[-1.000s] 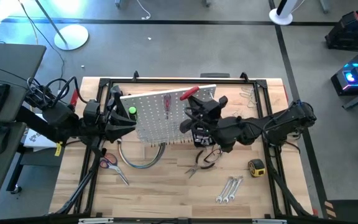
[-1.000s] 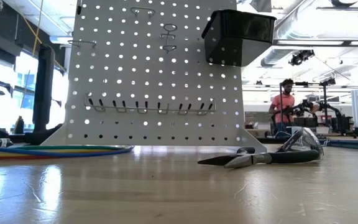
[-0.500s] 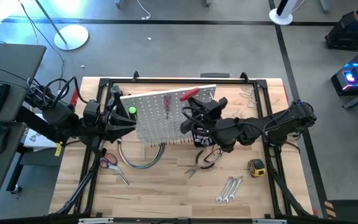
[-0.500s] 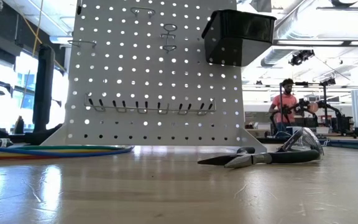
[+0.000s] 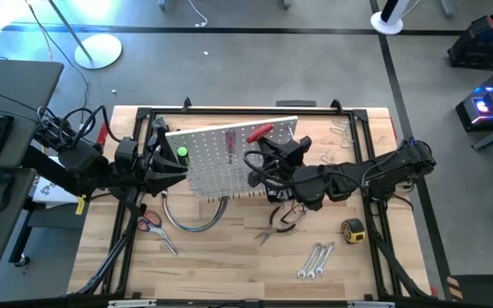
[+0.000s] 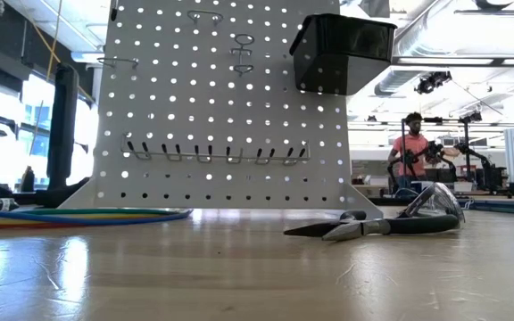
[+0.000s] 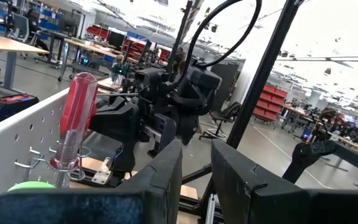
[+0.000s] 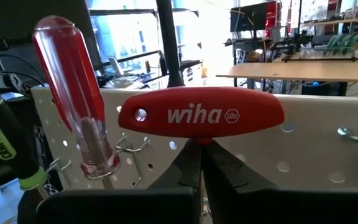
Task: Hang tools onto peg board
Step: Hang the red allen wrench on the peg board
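The white peg board (image 5: 225,158) stands upright at the table's middle. A clear red-handled screwdriver (image 8: 73,93) hangs in a ring hook on the board, and a green-and-black screwdriver (image 8: 5,143) hangs beside it. My right gripper (image 8: 201,155) is shut on a red T-handled tool (image 8: 201,115), also (image 5: 262,130), in front of the board's upper part. My left gripper (image 7: 196,168), also (image 5: 171,165), stands raised at the board's left edge. A narrow gap shows between its fingers, with nothing in it. My right gripper pinches the T-handled tool's shaft (image 8: 201,144) between its two fingers, right under the middle of the red handle. The fingers reach in about level from the table's right. The handle lies crosswise above the fingers, lifted clear of the table, close before the board's face.
On the table lie black-handled pliers (image 5: 279,224), red scissors (image 5: 150,222), a yellow tape measure (image 5: 353,228), silver wrenches (image 5: 315,261), metal clamps (image 5: 341,133) and a curved cable bundle (image 5: 197,218). A black bin (image 6: 342,53) hangs on the board. A black frame (image 5: 144,115) rings the table.
My right gripper has turned a little at the wrist, and the red T-handled tool has stayed at the board's upper part.
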Action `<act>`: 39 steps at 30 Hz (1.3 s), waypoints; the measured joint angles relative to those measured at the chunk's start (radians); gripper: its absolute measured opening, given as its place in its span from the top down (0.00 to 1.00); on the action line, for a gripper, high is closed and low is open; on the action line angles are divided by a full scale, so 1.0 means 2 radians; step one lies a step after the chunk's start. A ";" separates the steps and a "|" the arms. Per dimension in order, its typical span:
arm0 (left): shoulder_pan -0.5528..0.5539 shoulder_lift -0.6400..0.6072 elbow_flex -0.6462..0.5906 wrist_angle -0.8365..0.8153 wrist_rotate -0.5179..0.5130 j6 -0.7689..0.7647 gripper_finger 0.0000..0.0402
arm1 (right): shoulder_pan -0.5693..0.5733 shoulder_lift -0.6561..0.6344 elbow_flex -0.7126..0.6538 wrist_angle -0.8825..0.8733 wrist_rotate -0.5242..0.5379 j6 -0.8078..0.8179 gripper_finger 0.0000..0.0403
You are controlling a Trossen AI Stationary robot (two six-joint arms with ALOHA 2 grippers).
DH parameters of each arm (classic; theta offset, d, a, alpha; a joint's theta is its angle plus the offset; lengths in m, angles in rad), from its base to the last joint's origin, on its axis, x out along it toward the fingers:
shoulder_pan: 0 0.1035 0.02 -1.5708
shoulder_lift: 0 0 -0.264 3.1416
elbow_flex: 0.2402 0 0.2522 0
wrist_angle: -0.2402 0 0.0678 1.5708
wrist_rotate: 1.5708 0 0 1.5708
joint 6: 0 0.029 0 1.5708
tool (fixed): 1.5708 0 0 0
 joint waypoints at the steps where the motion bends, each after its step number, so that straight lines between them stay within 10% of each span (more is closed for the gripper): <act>1: 0.000 0.000 0.000 0.000 0.000 0.000 0.81 | 0.001 0.000 0.000 0.000 0.000 0.001 1.00; 39: 0.000 0.000 0.000 -0.020 0.022 -0.017 0.81 | 0.030 0.000 0.000 -0.034 0.014 0.081 0.63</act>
